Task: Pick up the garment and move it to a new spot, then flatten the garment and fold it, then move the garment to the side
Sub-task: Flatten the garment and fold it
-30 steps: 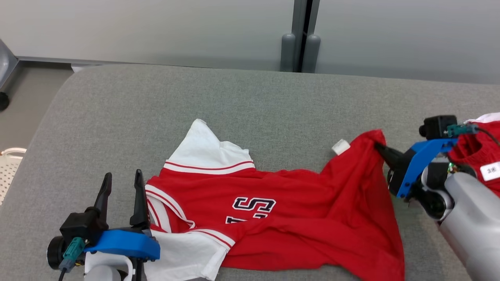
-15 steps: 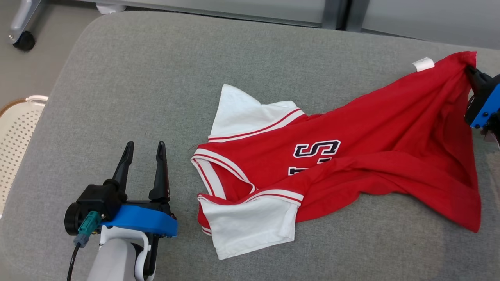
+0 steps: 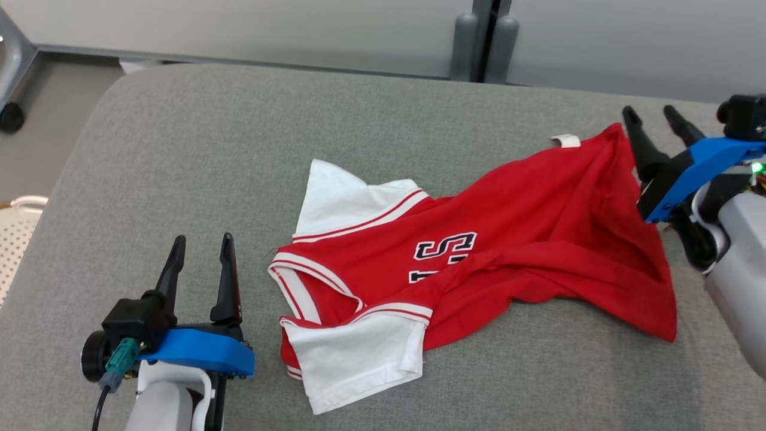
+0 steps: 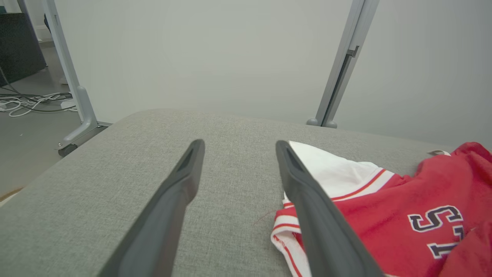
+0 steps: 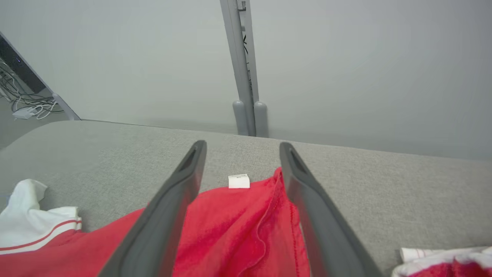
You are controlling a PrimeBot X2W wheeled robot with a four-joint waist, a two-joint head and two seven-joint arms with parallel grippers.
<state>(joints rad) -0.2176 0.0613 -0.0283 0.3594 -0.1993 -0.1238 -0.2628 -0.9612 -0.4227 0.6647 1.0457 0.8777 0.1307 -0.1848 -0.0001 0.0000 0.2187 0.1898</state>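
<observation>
The garment (image 3: 514, 239), a red jersey with white sleeves and dark lettering, lies spread and wrinkled across the grey table (image 3: 239, 149). Its collar and sleeves point left; its hem with a white label (image 3: 565, 140) points to the far right. My right gripper (image 3: 648, 111) stands open just right of that hem corner. In the right wrist view this gripper (image 5: 242, 144) hangs over the red cloth (image 5: 238, 231) and label (image 5: 238, 181) without holding them. My left gripper (image 3: 202, 239) is open and holds nothing, left of the collar. In the left wrist view that gripper (image 4: 239, 143) has the garment (image 4: 384, 215) to its right.
A white perforated basket (image 3: 12, 239) sits off the table's left edge. Grey partition posts (image 3: 485, 42) stand behind the table, and a caster wheel (image 3: 9, 117) is at the far left. Another red and white cloth (image 5: 442, 261) lies at the right wrist view's lower right.
My right gripper, shut on the hem corner before, has opened and let it go. The head camera shifted between frames. The left gripper stays open.
</observation>
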